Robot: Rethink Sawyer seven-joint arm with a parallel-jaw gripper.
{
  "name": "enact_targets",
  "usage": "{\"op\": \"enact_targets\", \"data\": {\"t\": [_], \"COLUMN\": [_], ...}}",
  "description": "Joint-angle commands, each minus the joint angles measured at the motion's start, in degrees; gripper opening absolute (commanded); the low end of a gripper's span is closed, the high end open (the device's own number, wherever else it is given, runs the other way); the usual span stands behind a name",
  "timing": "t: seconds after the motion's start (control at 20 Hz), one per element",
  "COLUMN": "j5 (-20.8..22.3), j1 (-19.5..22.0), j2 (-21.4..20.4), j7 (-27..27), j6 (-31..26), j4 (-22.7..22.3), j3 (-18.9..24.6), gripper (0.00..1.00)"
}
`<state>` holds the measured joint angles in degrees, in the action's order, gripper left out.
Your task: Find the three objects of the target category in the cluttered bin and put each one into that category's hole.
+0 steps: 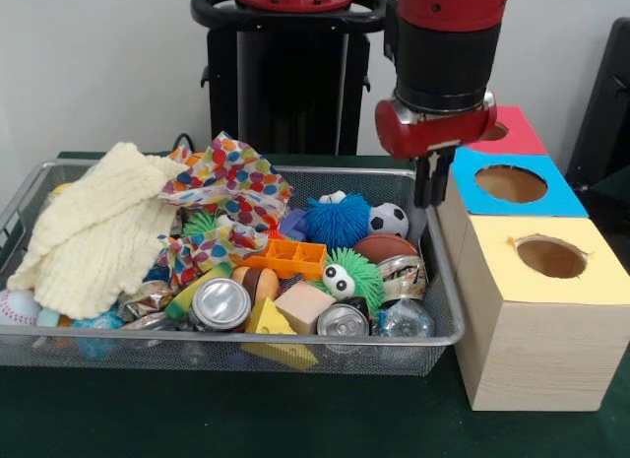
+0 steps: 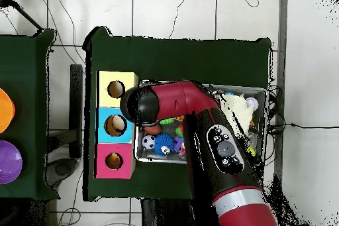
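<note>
The wire mesh bin [image 1: 98, 342] is full of clutter; it also shows in the overhead view [image 2: 262, 93]. A pale yellow waffle cloth [image 1: 98, 231] lies heaped at its left end, draped over the rim; in the overhead view [image 2: 235, 104] it shows beside the arm. The mint cloth is not in view. The red-topped hole [image 1: 495, 132] is on the farthest box, partly hidden behind the wrist; the overhead view shows it whole [image 2: 114, 161]. My gripper [image 1: 431, 190] hangs empty just above the bin's right rim, next to the blue-topped box.
A blue-topped box [image 1: 551, 197] and a yellow-topped box [image 1: 610, 281] stand in a row right of the bin. In the bin: a polka-dot cloth [image 1: 231, 192], spiky balls [image 1: 337, 222], crushed cans [image 1: 220, 304], wooden blocks [image 1: 303, 305], a small football [image 1: 389, 220].
</note>
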<state>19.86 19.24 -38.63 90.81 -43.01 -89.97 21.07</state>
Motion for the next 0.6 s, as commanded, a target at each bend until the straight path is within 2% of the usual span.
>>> {"op": "enact_targets", "data": {"t": [0.05,0.2,0.3,0.6], "j5": [-1.11,-0.55,-1.34,-2.49], "j1": [-0.93,-2.67,-3.06,-1.55], "j2": [1.98,0.69,0.64,-0.48], "j7": [20.90,21.17,20.55,16.08], "j6": [16.00,19.71,19.77,15.85], "j4": [-12.31,-13.93,-13.83,-13.03], "j3": [-6.69,-8.90,-9.49,-9.93], "gripper": [0.00,0.00,0.00,0.00]}}
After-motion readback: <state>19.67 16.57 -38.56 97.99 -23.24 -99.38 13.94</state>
